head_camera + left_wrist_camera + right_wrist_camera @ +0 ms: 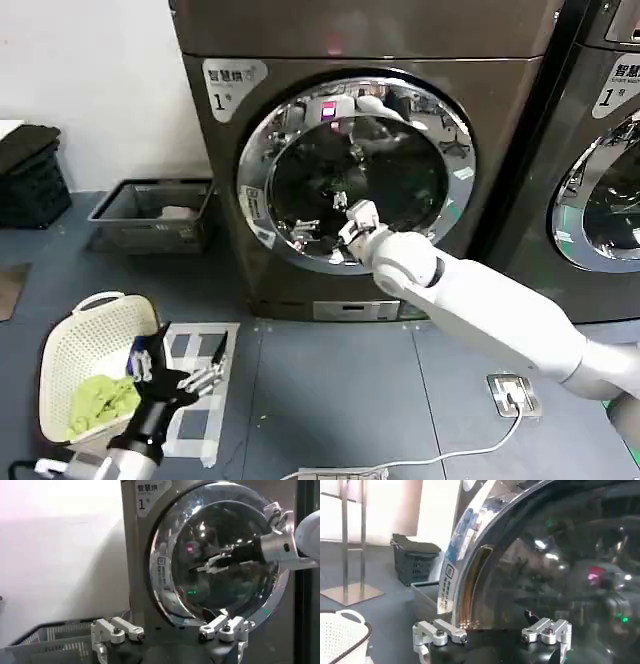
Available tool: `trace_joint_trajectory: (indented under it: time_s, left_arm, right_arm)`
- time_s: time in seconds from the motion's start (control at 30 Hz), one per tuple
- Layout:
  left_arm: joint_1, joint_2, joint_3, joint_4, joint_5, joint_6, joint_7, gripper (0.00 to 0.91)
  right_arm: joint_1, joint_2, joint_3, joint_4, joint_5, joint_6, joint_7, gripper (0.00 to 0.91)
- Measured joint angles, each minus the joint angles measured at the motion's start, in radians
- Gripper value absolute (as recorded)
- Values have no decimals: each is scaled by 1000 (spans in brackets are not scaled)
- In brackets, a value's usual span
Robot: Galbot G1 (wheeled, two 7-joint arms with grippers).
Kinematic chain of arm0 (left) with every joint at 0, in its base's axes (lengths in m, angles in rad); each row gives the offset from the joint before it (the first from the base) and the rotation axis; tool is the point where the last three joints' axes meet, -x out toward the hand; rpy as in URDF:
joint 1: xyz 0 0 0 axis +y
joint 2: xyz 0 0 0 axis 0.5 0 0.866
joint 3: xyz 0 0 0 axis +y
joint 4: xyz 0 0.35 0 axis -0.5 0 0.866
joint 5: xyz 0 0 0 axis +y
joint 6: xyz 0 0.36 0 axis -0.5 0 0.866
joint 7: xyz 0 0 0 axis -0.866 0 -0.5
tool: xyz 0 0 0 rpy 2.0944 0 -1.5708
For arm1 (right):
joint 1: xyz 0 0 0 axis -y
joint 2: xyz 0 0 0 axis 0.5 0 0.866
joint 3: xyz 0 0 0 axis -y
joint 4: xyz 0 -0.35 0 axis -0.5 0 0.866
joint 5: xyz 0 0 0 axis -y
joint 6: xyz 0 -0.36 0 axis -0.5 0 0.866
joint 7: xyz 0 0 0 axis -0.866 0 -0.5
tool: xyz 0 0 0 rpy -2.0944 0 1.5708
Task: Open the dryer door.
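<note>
Reaching up from the lower right of the head view, the robot's white right arm holds its right hand against the lower middle of the dryer door, the big chrome-rimmed porthole that fills the upper centre of the frame on the bronze-grey machine labelled "1". In the left wrist view the same hand shows against the dark glass with its fingers apart, nothing clamped between them. The right wrist view looks along the two spread fingers at close range, with the door's chrome rim curving away and a narrow amber-lit gap showing between rim and glass frame; whether the door has left its seat cannot be told.

The left hand waits low in the lower left of the head view, its fingers open, above a white slatted rack on the blue-grey floor. Just beside it sits a white laundry basket holding a green cloth. A dark wire basket stands on the floor at the left of the machine, and a black crate sits at the far left edge. A second, blacker machine stands at the right edge.
</note>
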Motion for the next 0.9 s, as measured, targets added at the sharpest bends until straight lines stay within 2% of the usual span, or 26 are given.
trace_joint_trajectory:
  time_s: [0.9]
  left_arm:
    - [-1,-4,-2,1,-6,-1,0,907]
  right_arm:
    - [52,124,-34,-112,2,20,-85,907]
